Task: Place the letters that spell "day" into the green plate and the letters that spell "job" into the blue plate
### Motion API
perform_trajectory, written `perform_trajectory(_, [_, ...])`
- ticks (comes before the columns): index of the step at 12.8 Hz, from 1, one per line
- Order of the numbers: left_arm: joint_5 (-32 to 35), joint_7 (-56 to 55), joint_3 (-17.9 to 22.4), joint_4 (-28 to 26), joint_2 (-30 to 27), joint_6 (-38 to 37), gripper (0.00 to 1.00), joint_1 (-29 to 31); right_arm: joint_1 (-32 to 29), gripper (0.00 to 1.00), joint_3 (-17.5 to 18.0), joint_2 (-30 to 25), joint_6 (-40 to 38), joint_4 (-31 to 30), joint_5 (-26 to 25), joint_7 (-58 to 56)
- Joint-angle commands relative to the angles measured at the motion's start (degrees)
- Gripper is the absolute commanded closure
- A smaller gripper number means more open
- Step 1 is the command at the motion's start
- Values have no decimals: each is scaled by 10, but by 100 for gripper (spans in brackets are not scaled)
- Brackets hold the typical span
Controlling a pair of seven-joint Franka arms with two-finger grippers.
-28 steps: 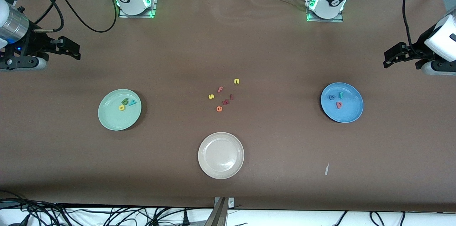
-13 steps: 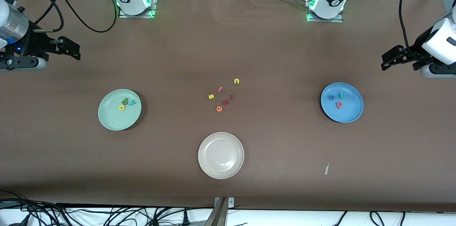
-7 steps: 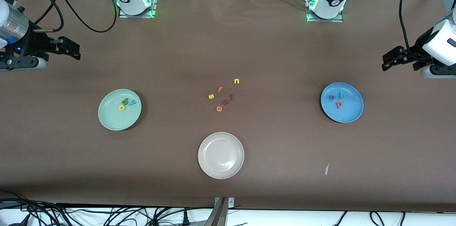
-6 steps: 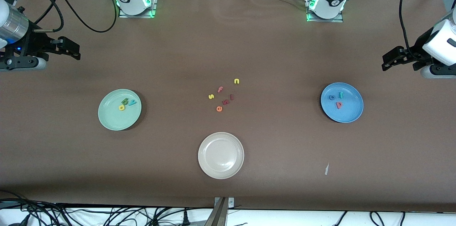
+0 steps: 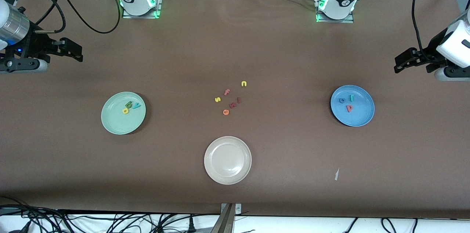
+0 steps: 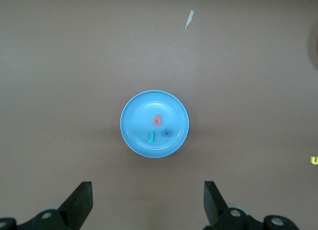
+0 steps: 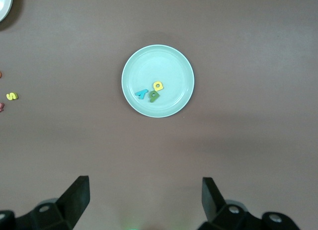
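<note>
Sorting is looking complete. The green plate (image 5: pixel 123 113) is holding the 3 "day" letters (image 5: pixel 129 106), clustered toward its 1 o'clock rim in the front view. The blue plate (image 5: pixel 352 105) is holding the 3 "job" letters (image 5: pixel 347 102) near its centre.

Change over the last 2 seconds: the left gripper (image 5: pixel 401 62) is holding still; nothing on the table is shifting. Judgement: the arms are holding still and no placing step is remaining.

The left gripper is hanging over bare table at the blue plate's 1 o'clock, fingers spread, holding nothing. The right gripper (image 5: pixel 76 52) is waiting at the green plate's 11 o'clock, fingers spread, holding nothing.

The leftover letters (image 5: pixel 229 98) are lying between the plates, with the beige plate (image 5: pixel 227 160) at their 6 o'clock.
</note>
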Motion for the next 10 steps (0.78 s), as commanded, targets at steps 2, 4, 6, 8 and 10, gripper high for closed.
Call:
perform_trajectory(2, [14, -7, -4, 1, -3, 2, 1, 2, -5, 0, 4, 5, -10, 15, -6, -10])
perform_trajectory(4, [14, -7, -4, 1, -2, 3, 1, 2, -5, 0, 5, 5, -9, 15, -6, -10])
perform_trajectory(6, [14, -8, -3, 4, -3, 2, 1, 2, -5, 0, 5, 5, -10, 15, -6, -10])
perform_trajectory(8, [14, -18, -4, 5, -4, 2, 1, 2, -5, 0, 5, 6, -10, 15, -5, -10])
perform_trajectory(10, [14, -24, -4, 5, -3, 2, 1, 1, -5, 0, 5, 6, -11, 15, -5, -10])
